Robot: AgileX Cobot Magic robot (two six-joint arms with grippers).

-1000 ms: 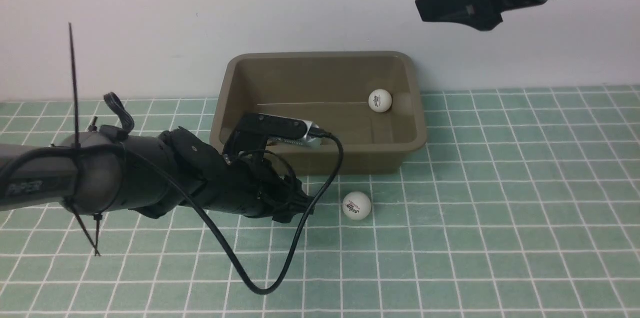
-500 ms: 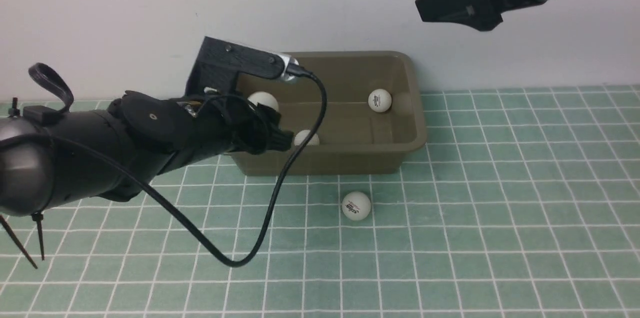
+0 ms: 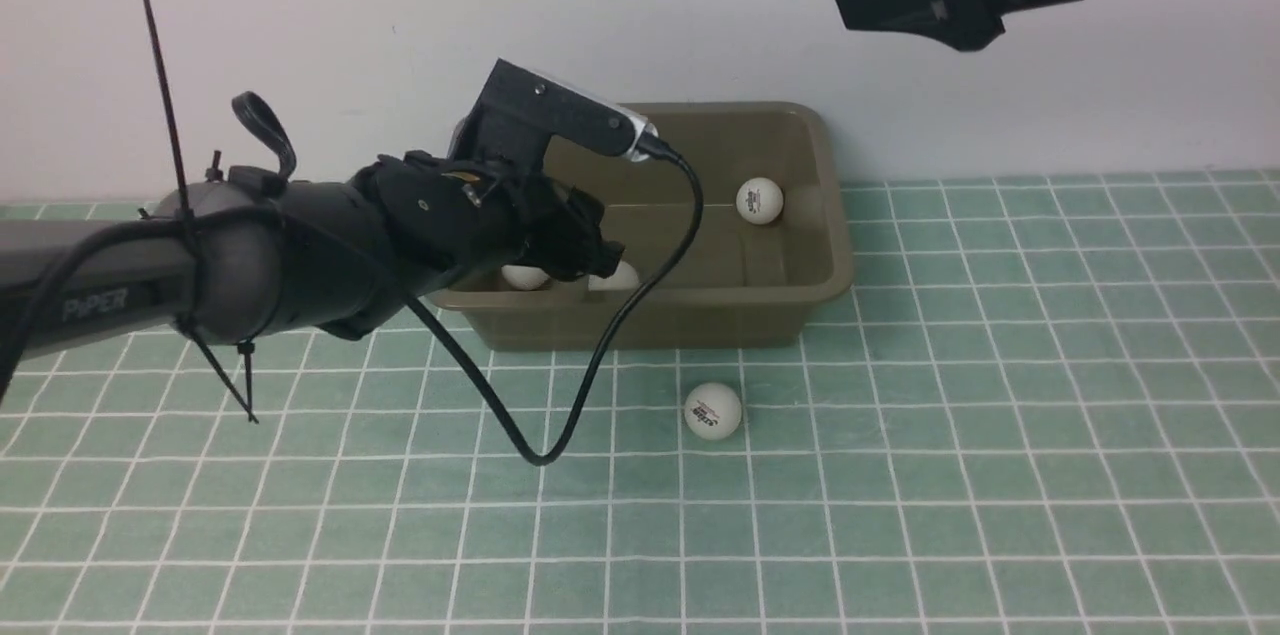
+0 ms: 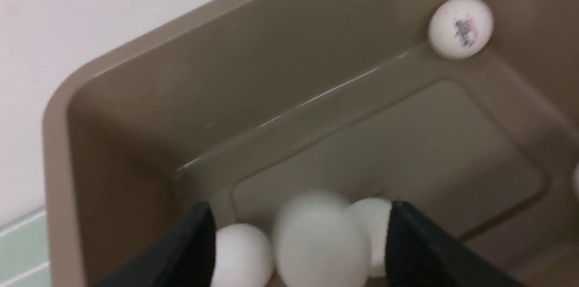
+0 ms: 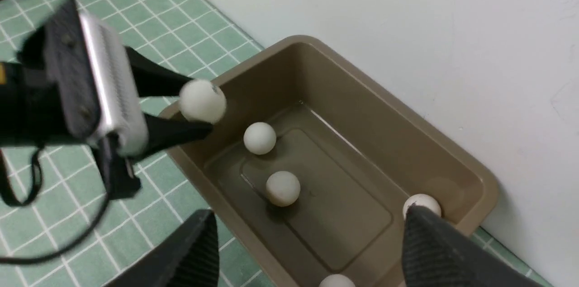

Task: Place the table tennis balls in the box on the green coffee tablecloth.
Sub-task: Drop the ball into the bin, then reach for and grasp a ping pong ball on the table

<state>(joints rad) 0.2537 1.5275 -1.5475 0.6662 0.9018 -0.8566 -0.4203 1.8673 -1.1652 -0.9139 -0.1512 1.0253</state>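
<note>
White table tennis ball (image 3: 714, 410) on tablecloth (image 3: 1000, 415) lies before box (image 3: 640, 320), nearer left gripper (image 3: 598, 260); jaws wide, second ball (image 5: 202, 101) loose between; right gripper (image 3: 860, 0) high, spread, empty

Bare, pale wall (image 3: 300, 35) at the back.
It fills the upper third of the frame, off-white and evenly lit, with a few faint marks near top centre.

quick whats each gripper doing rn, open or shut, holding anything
Left gripper: open, a table tennis ball loose between its fingers over the box.
Right gripper: open, holding nothing.
</note>
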